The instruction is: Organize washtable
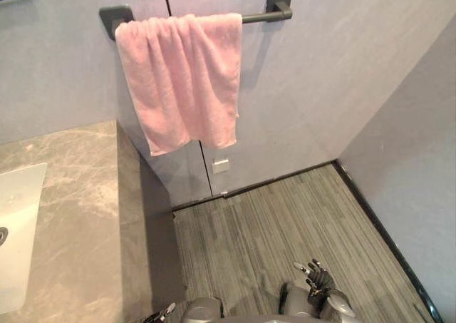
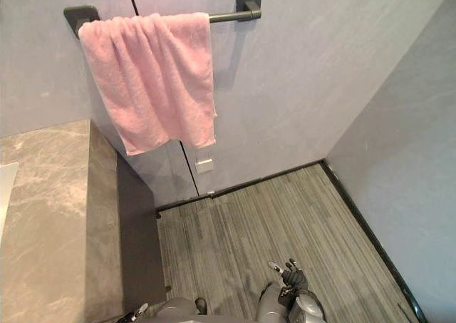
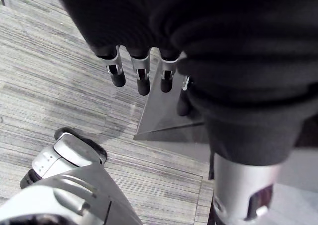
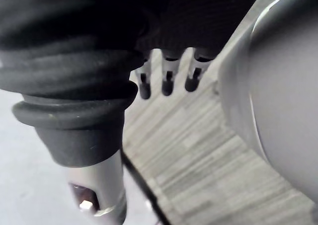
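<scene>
Left eye view: pink towel [image 1: 182,80] draped over a dark towel bar [image 1: 260,16] on the far wall, bunched toward the bar's left end, just right of the grey marble worktop [image 1: 78,216]. White sink [image 1: 18,230] set in the worktop's left part. Right hand [image 1: 315,274] low at near right above the striped floor [image 1: 285,216]; left hand [image 1: 165,311] at the near edge by the worktop's front. Right eye view: same layout, small white plate [image 2: 204,165] on the wall under the towel. Left wrist view: left hand fingers [image 3: 140,71] hang straight and loose, nothing held. Right wrist view: right hand fingers [image 4: 167,81] likewise slack and empty over the floor.
</scene>
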`<state>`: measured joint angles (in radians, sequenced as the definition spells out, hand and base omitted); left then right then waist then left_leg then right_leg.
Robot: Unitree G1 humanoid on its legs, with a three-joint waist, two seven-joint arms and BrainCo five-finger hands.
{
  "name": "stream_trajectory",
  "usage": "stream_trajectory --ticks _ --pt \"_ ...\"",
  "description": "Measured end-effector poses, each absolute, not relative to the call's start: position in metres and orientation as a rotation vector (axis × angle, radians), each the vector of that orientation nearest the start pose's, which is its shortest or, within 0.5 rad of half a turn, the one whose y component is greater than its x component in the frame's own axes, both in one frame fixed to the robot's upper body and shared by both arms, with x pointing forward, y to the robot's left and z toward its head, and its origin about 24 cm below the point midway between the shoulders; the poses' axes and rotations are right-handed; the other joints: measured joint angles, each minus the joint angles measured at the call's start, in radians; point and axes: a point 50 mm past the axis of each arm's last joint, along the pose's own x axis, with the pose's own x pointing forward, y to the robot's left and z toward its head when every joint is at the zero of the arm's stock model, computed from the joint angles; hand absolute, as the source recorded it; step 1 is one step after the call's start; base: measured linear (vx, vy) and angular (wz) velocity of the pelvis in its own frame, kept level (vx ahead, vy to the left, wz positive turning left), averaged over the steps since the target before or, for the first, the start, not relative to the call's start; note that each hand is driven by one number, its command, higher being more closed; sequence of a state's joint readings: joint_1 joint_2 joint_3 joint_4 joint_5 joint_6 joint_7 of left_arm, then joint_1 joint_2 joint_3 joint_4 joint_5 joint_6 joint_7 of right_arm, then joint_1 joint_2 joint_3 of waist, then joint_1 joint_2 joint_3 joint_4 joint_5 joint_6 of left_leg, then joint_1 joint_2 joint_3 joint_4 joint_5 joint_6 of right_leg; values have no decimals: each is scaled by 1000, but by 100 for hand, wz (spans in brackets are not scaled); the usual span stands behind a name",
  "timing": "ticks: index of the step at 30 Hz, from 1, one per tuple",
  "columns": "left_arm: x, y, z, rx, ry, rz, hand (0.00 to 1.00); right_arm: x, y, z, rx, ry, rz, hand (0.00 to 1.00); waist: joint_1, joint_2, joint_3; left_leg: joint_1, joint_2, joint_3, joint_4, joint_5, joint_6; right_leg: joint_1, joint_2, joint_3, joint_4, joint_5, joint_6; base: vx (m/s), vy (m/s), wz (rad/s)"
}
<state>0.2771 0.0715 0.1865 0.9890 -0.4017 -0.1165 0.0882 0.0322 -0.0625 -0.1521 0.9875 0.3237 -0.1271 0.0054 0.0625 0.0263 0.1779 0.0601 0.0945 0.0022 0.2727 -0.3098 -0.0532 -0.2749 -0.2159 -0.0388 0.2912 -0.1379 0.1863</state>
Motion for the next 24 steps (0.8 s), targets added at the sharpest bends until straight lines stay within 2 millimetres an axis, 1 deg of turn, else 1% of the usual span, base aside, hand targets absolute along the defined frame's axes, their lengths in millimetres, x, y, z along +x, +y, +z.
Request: stream_trajectory --ticks 1,2,3,4,5,6,7,8,9,10,11,12,13,14,15,16,18,19,20,21,22,23,24 --pt "20 227 -160 -266 1089 673 0 128 -197 -146 295 868 -353 0 -22 -38 -25 12 -2 -43 19 -44 -34 -14 -29 45 -5 34 -10 298 -494 89" --pt "18 235 -159 -248 1088 709 0 123 -199 -148 293 880 -359 0 -26 -42 -36 19 1 -68 20 -59 -44 -29 -28 46 43 96 4 379 -650 108" --pt "15 240 -158 -235 1097 744 0 116 -206 -149 273 899 -373 0 -25 -18 -60 33 38 -101 7 -68 -61 -58 1 20 145 59 -5 282 -453 56" --pt "11 242 -157 -233 1105 758 0 116 -211 -148 259 901 -375 0 -21 8 -74 40 67 -110 -3 -61 -69 -72 23 11 173 27 -24 388 -461 33" --pt "7 240 -158 -230 1117 746 0 122 -221 -145 234 883 -383 0 -21 43 -80 14 93 -110 31 -23 -76 -87 44 0 202 -1 -49 367 -424 6" --pt "11 236 -158 -243 1100 717 0 126 -227 -142 219 871 -384 0 -23 43 -76 -38 97 -113 117 27 -74 -84 57 -11 202 -12 -65 426 -490 9" --pt "22 232 -156 -252 1055 679 0 127 -228 -142 217 870 -385 0 -23 45 -76 -61 99 -114 171 62 -70 -69 59 -19 199 -15 -73 304 -424 22" --pt "48 220 -151 -277 954 593 0 125 -229 -142 214 874 -387 0 -25 43 -74 -93 109 -110 270 135 -72 -22 64 -39 188 -25 -95 285 -340 18" --pt "70 206 -147 -303 884 510 0 123 -228 -143 214 880 -386 0 -24 42 -75 -122 136 -77 349 219 -71 29 78 -53 165 -33 -113 243 -275 8" --pt "85 199 -144 -318 844 461 0 122 -226 -144 221 882 -381 0 -24 36 -74 -128 157 -43 387 279 -62 61 88 -60 146 -36 -121 269 -301 -5" --pt "104 189 -140 -340 797 409 0 123 -223 -144 237 880 -385 0 -27 26 -77 -144 191 19 440 326 -30 106 100 -72 108 -37 -140 246 -262 -3" --pt "117 181 -137 -358 768 373 0 123 -222 -144 251 875 -395 0 -39 20 -78 -165 215 78 483 302 -10 140 107 -85 67 -31 -151 199 -190 10" --pt "124 176 -135 -383 749 359 0 122 -224 -144 253 877 -404 0 -51 18 -78 -185 219 113 498 276 8 165 109 -96 36 -27 -156 193 -123 22" --pt "130 171 -133 -415 729 354 0 116 -229 -145 251 885 -430 0 -53 14 -76 -205 212 166 491 234 1 193 109 -106 4 -23 -160 197 -68 27" --pt "131 171 -133 -439 721 366 0 112 -231 -146 253 894 -445 0 -51 10 -72 -216 200 206 452 202 -11 221 107 -118 -24 -20 -162 198 -43 24" --pt "131 172 -133 -449 719 377 0 111 -232 -146 258 894 -451 0 -51 9 -72 -222 194 221 414 188 -15 234 105 -128 -38 -17 -161 190 -4 31" --pt "133 173 -132 -462 712 388 0 114 -231 -145 284 880 -470 0 -48 1 -67 -231 139 239 179 186 -20 274 81 -162 -74 -17 -153 202 76 42" --pt "133 173 -132 -463 711 391 0 117 -231 -144 285 870 -468 0 -46 1 -66 -234 115 238 93 189 -23 283 70 -172 -83 -19 -139 195 137 42" --pt "133 174 -132 -469 709 398 0 121 -232 -141 284 851 -464 0 -46 5 -66 -240 91 232 -1 208 -42 293 55 -182 -89 -25 -121 168 153 29" --pt "133 175 -131 -469 707 403 0 124 -232 -140 283 837 -461 0 -44 12 -66 -242 81 229 -51 223 -61 299 50 -186 -89 -32 -107 243 256 22" --pt "132 181 -131 -466 704 434 0 126 -232 -139 283 828 -461 0 -42 14 -62 -231 63 223 -82 311 -27 319 36 -186 -86 -45 -78 257 240 24" --pt "133 191 -130 -447 692 461 0 131 -223 -139 299 823 -439 0 -43 -3 -71 -220 33 230 -86 302 -13 340 19 -186 -108 -38 -62 339 276 27" --pt "133 197 -128 -433 681 471 0 132 -217 -139 306 823 -422 0 -45 -18 -72 -225 20 229 -75 294 -2 350 8 -183 -127 -37 -60 294 198 27"
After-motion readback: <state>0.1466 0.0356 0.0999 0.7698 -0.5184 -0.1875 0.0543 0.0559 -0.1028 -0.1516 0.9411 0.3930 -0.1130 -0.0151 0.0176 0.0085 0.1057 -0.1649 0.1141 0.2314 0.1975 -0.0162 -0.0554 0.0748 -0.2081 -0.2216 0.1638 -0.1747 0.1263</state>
